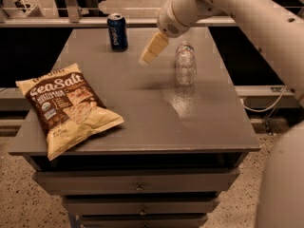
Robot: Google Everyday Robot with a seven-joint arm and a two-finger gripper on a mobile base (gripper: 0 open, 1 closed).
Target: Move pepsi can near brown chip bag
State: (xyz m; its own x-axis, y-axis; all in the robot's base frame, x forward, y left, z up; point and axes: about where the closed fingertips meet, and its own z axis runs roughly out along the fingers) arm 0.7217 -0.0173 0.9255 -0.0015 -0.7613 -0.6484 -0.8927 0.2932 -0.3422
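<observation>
Gripper (pixel 153 49) is hovering upper centre, jaw spread impossible to tell; pepsi can (pixel 117 31) is standing upright just up-left of it.

The can (pixel 117 31) at the table's (pixel 204 127) far edge is glossy metal. The bag (pixel 66 108) by the left edge is crinkly, shiny film. The bottle (pixel 185 64) is clear plastic. The tabletop is smooth with a dull sheen. The gripper (pixel 152 50), above the far middle, looks like matt cream plastic.
</observation>
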